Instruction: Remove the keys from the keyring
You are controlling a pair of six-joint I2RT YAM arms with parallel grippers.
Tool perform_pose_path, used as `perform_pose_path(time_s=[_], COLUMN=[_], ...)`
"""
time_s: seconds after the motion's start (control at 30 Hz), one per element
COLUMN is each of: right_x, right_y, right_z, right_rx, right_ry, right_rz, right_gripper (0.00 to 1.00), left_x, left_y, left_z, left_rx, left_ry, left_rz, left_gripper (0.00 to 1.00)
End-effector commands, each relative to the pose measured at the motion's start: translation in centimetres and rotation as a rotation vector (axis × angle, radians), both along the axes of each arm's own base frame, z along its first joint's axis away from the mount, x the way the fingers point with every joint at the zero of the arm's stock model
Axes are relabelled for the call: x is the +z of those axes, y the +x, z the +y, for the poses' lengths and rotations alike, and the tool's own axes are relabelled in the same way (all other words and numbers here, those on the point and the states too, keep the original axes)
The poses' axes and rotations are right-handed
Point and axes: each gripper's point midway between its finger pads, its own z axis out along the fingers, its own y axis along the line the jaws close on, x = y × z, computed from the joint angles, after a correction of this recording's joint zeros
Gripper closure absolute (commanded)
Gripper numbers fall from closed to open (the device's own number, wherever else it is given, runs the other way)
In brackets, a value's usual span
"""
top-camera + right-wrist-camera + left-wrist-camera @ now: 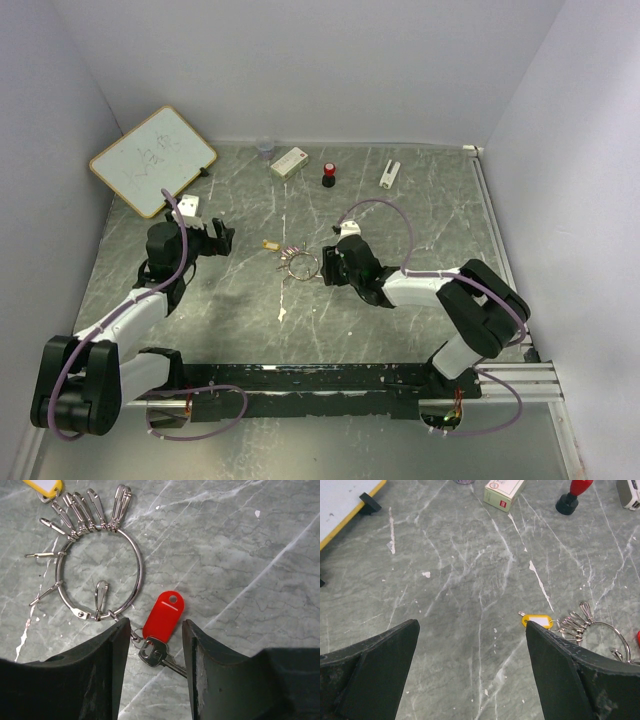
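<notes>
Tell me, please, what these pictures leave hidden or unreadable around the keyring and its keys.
- Right wrist: silver key over the red tag's lower end; its blade runs behind the right gripper.
- Right wrist: yellow tag, cut by the top edge.
- Left wrist: keyring, partly behind the left gripper, cut by the right edge.
- Top external: clips too small to count.

Overhead view looks down; both wrist views closely share the keyring [139, 575].
</notes>
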Motion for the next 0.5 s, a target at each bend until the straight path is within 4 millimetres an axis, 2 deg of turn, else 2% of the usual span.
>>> perform_pose_path(time_s=[0.0,0.17,0.47], right_x=[0.4,-0.1,-1.2], right_y=[0.8,0.6,1.2], right_z=[1.0,0.9,-0.4], right_rx=[-0.003,-0.004,-0.076], right_ry=[0.006,-0.01,-0.071], right_rz=[-0.02,-0.018,-0.013], right_gripper=[0.54,0.54,0.54], left_x=[0.7,0.6,0.9], left_y=[-0.2,-0.2,-0.3], left_z=[0.5,0.3,-0.2], left_rx=[0.032,0.024,0.004], left_ry=[0.022,0.024,0.024], left_rz=[-0.032,-0.034,-0.048], left_gripper=[0.01,0.01,0.01])
